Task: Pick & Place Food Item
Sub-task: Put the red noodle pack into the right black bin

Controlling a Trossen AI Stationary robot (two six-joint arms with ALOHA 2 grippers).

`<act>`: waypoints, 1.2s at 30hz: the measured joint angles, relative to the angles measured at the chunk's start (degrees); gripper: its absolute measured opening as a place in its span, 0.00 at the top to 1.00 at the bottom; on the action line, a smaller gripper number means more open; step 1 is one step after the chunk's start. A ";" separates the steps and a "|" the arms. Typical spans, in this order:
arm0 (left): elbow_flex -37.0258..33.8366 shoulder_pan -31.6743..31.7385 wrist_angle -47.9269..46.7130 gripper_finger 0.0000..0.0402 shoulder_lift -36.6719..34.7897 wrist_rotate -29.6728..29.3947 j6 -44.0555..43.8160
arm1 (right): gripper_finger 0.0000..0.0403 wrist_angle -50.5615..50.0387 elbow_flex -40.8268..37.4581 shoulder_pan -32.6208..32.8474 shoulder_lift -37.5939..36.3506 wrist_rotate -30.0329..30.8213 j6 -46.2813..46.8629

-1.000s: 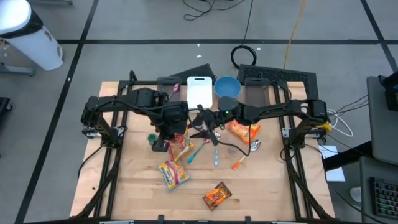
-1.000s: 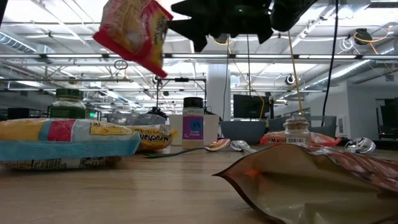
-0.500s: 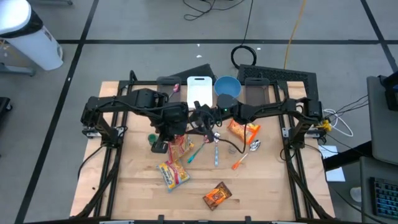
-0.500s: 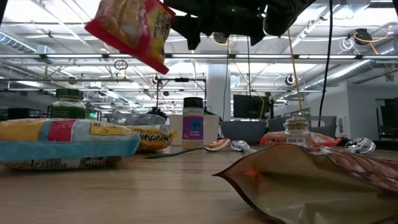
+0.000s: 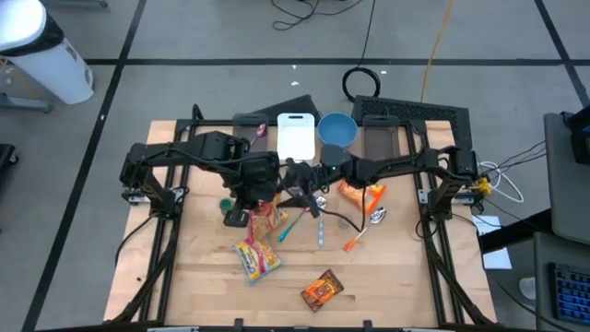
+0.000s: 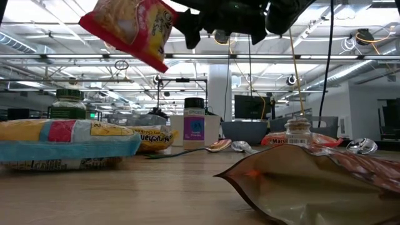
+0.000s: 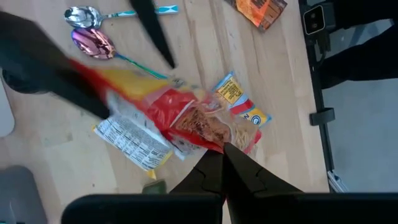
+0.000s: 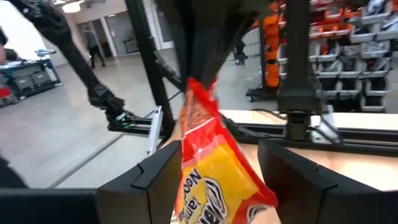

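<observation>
Handover in mid-air, as I read it: the left gripper (image 7: 222, 163) is pinched tight on one edge of a red-and-yellow noodle packet (image 6: 128, 26), which hangs well above the wooden table (image 5: 194, 277), near its middle, between the two arms. The right gripper (image 8: 214, 180) has its fingers part open on either side of the same packet (image 8: 214, 158) – not closed on it, no contact that I can confirm. To do this step well I would bring the right fingers in square to the flat of the packet, take a firm patch of wrapper away from the left grip, and let the left pinch go only once the right has it; the packet looks limp and swings, so a slow close is safer than a snatch. Legible writing, by item: on the held packet the right wrist view shows "Noo" and part of a second word, too cut off to read. A white container (image 6: 194, 130) with a purple label stands at the far side of the table – print too small to read. A red-orange packet beside a jar (image 6: 298, 132) carries print starting "Maru". A blue, yellow and red packet (image 6: 62, 142) lies flat in the low view; its print is illegible. An orange snack bag (image 5: 322, 290) lies near the table's front edge, its brand unreadable.
</observation>
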 joint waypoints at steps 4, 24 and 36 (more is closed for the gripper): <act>0.00 0.00 0.04 0.99 0.00 -0.02 -0.38 | 0.51 -0.76 -0.02 0.39 0.00 -0.16 0.15; 0.00 -0.02 0.07 0.98 -0.02 -0.09 -2.15 | 0.98 -0.93 -0.02 0.46 0.00 -0.05 4.17; 0.00 1.44 0.07 0.89 -0.07 0.17 -6.23 | 1.00 -0.95 -0.04 0.66 0.00 0.02 6.83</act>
